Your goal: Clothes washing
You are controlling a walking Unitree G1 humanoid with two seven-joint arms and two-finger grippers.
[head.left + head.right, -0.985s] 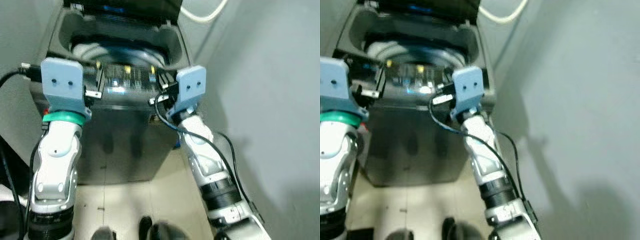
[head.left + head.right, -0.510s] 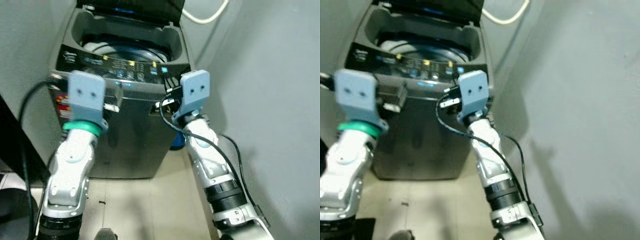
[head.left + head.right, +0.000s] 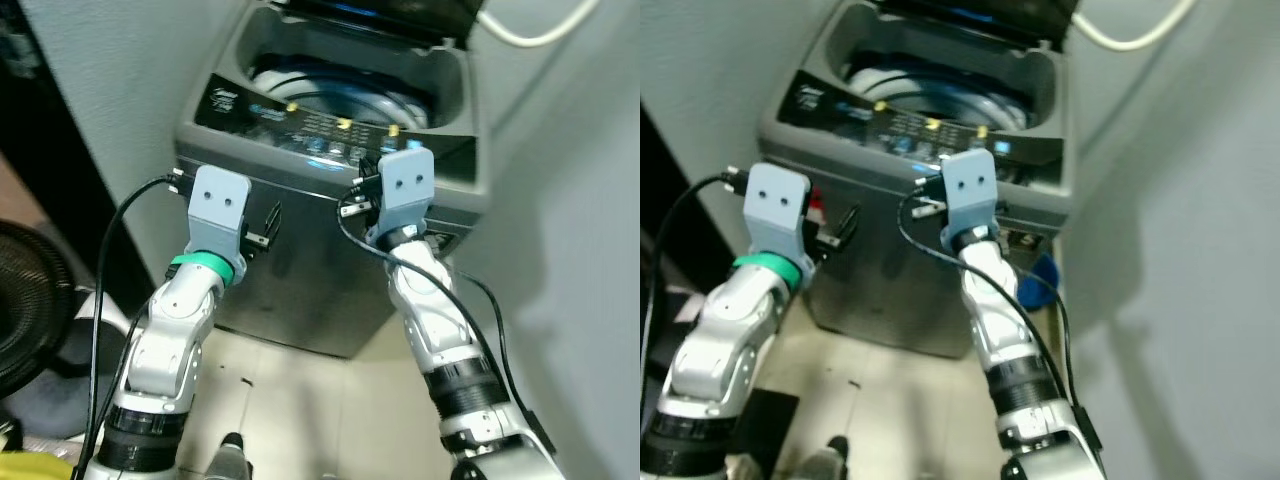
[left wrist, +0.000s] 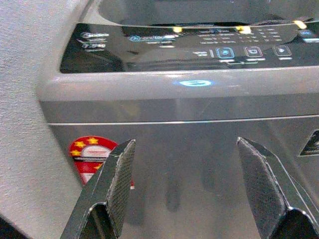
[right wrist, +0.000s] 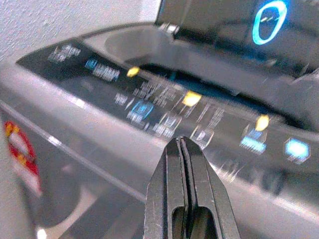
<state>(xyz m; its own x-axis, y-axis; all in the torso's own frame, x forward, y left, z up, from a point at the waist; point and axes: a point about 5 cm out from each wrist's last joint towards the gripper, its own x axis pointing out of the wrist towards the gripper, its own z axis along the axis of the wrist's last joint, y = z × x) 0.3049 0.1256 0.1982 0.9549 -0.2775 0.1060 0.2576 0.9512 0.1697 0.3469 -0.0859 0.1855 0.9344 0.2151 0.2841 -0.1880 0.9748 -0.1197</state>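
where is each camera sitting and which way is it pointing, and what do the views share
Left eye view, right eye view: head stereo pair, looking forward and down at the washing machine, lid up; both silver arms show, left tool and right tool.
Left wrist view: on the left wrist, facing the machine's grey front and a red sticker; its spread fingers show.
Right wrist view: on the right wrist, facing the control panel; its closed fingers show.
Shared: the lit control panel appears in all views.
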